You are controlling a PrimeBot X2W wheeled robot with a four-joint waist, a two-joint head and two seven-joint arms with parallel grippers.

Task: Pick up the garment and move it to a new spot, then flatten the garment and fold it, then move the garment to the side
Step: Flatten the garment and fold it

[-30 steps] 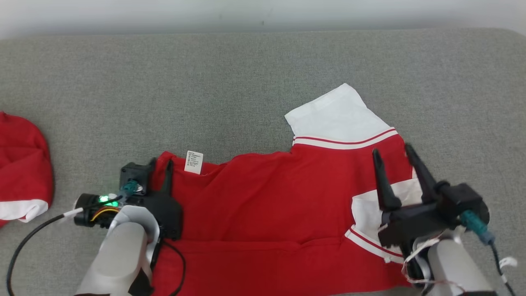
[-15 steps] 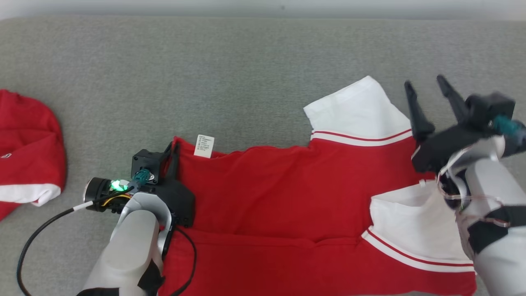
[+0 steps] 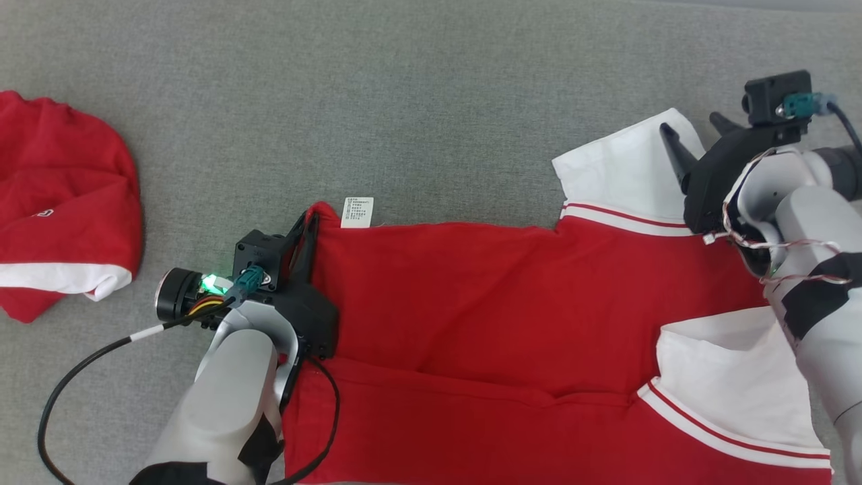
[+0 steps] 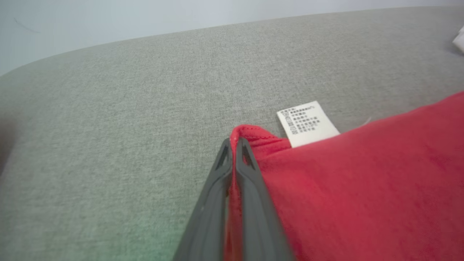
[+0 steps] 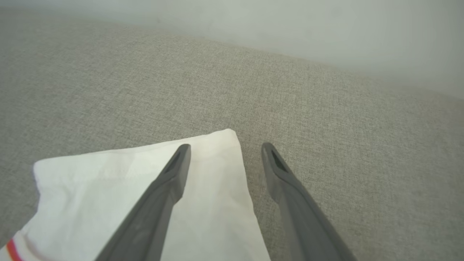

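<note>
The garment (image 3: 485, 289), a red shirt with white sleeves, lies spread on the grey cushion (image 3: 404, 101). My left gripper (image 3: 308, 221) is shut on its far left corner, beside the white care label (image 3: 357, 211). In the left wrist view a fold of red cloth (image 4: 250, 132) sticks out between the shut fingertips of the left gripper (image 4: 235, 145), with the label (image 4: 308, 123) just to the right. My right gripper (image 3: 690, 122) is open over the right edge of the far white sleeve (image 3: 619, 168). The right wrist view has one finger of the right gripper (image 5: 225, 148) above the sleeve (image 5: 90, 192) and the other above the cushion.
A second red and white garment (image 3: 60, 202) lies bunched at the left edge of the cushion. The near white sleeve (image 3: 727, 377) lies folded over the red body at the lower right. A black cable (image 3: 74, 377) trails from my left wrist.
My left gripper has shut on the garment's corner. My right gripper, still open, has moved from over the near sleeve to the far sleeve's edge. The head camera has shifted too.
</note>
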